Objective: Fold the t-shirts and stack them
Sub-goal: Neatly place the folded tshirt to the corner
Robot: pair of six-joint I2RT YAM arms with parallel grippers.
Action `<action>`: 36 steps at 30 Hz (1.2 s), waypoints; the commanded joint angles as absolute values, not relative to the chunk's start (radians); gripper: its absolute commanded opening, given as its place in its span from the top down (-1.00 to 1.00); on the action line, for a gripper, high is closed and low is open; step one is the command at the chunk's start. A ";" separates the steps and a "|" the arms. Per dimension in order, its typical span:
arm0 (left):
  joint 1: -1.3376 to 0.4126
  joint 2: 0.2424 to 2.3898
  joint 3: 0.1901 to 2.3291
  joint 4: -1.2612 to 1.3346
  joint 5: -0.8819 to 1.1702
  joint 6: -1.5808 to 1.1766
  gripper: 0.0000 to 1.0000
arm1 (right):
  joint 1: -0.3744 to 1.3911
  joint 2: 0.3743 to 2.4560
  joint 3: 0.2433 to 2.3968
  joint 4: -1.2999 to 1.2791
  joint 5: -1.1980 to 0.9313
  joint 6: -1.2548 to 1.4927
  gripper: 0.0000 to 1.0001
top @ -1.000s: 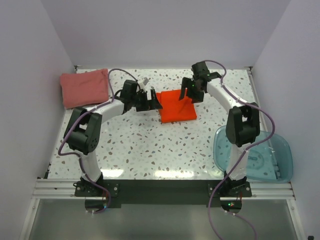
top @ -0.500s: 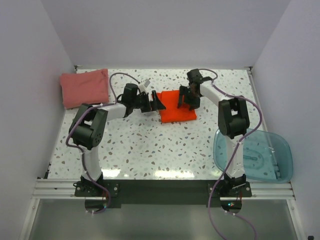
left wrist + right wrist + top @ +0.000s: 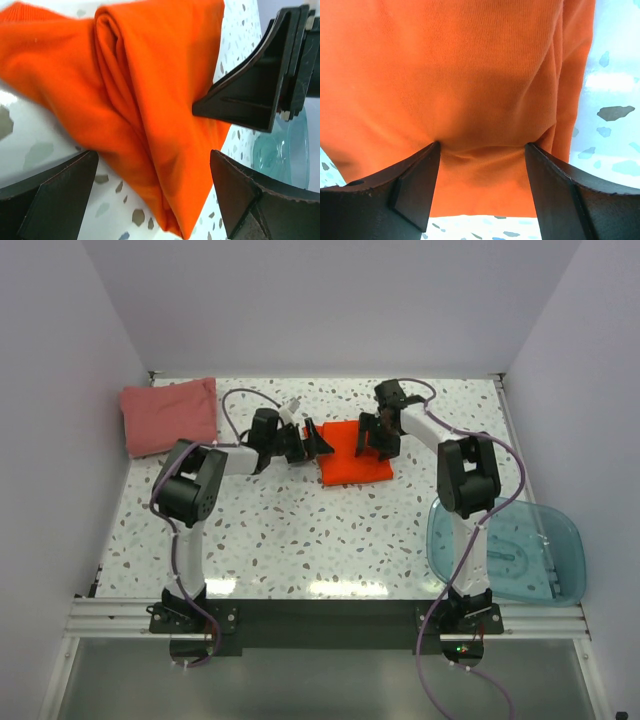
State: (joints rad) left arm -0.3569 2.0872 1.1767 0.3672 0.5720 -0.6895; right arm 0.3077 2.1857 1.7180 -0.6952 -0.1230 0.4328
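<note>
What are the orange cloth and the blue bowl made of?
The orange t-shirt looks like soft, matte knit cloth: fine ribs and folds show. The blue tub seems glossy translucent plastic: what lies beneath shows through, and its rim glints.

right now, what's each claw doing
Left claw: open around the edge of the orange t-shirt, not gripping it.
Right claw: open, tips pressed down on the orange t-shirt, cloth bunching between them.
</note>
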 commanded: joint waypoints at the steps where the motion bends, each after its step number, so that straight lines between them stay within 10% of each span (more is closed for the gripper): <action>1: -0.371 2.172 1.201 0.364 0.517 -0.715 -1.00 | 0.318 2.214 1.671 -0.741 -0.127 0.411 -0.44; 17: -0.479 2.275 1.339 0.292 0.394 -0.709 -0.92 | 0.328 2.181 1.598 -0.698 -0.167 0.442 -0.43; 28: -0.479 2.309 1.405 0.169 0.310 -0.669 0.96 | 0.330 2.143 1.575 -0.690 -0.184 0.446 -0.43; 36: -0.408 2.217 1.446 0.086 0.313 -0.516 1.00 | 0.330 2.072 1.568 -0.735 -0.221 0.411 -0.60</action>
